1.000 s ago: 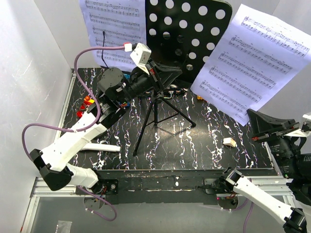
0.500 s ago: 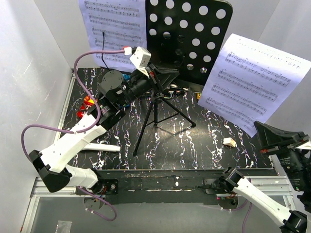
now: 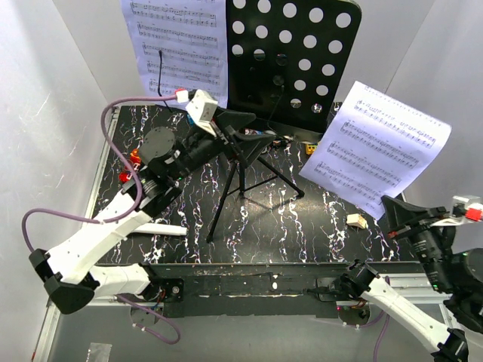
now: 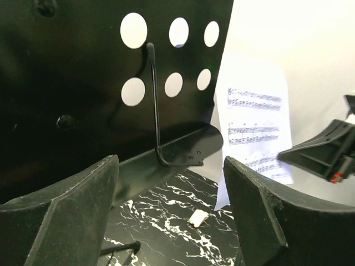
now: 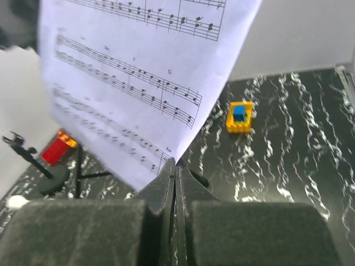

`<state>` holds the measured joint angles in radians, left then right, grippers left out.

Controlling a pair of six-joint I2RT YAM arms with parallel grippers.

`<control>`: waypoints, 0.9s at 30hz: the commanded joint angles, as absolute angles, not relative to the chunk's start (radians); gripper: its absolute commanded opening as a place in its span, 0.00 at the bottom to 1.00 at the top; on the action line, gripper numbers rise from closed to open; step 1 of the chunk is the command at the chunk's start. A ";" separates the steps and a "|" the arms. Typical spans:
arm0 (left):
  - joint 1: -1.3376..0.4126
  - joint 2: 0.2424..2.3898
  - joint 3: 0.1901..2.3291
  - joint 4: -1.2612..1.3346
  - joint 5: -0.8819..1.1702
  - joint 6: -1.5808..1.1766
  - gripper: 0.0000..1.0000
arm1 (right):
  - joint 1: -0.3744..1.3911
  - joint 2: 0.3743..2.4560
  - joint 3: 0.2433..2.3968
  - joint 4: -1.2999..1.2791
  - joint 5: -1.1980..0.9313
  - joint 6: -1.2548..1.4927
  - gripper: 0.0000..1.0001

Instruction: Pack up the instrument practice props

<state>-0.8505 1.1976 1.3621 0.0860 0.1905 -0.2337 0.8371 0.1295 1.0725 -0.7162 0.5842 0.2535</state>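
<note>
Pinching the lower corner of a page (image 3: 385, 147), the right fingers (image 3: 389, 205) are pressed together and hold it in the air over the right side of the worktop (image 3: 302, 226), apart from the stand (image 3: 290, 60). The left fingers (image 3: 253, 132) are spread wide with nothing between them, close in front of the stand's lower ledge and above its tripod. A second page (image 3: 177, 45) rests at the desk's left edge. A yellow block (image 5: 239, 116) lies on the worktop beyond the held page.
</note>
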 commanded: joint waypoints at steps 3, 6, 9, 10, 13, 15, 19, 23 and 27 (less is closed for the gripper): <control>-0.851 1.060 1.278 0.077 0.209 -0.288 0.79 | 0.836 0.115 0.964 -0.750 0.709 0.342 0.01; -0.851 1.002 1.229 0.045 0.215 -0.305 0.80 | 0.836 0.123 0.910 -0.729 0.729 0.359 0.01; -0.851 0.941 1.161 0.011 0.203 -0.317 0.82 | 0.838 0.143 0.867 -0.723 0.742 0.397 0.01; -0.851 0.924 1.145 0.006 0.190 -0.321 0.82 | 0.838 0.149 0.853 -0.718 0.747 0.412 0.01; -0.851 0.862 1.095 -0.029 0.160 -0.337 0.82 | 0.836 0.166 0.807 -0.700 0.779 0.437 0.01; -0.851 0.830 1.060 -0.035 0.137 -0.357 0.83 | 0.838 0.202 0.769 -0.646 0.788 0.404 0.01; -0.851 0.790 1.005 -0.041 0.115 -0.402 0.83 | 0.836 0.348 0.752 -0.568 0.821 0.350 0.01; -0.851 0.773 0.971 -0.055 0.110 -0.442 0.83 | 0.798 0.507 0.791 -0.493 0.755 0.348 0.01; -0.851 0.755 0.947 -0.066 0.109 -0.466 0.83 | 0.643 0.655 0.859 -0.471 0.573 0.373 0.01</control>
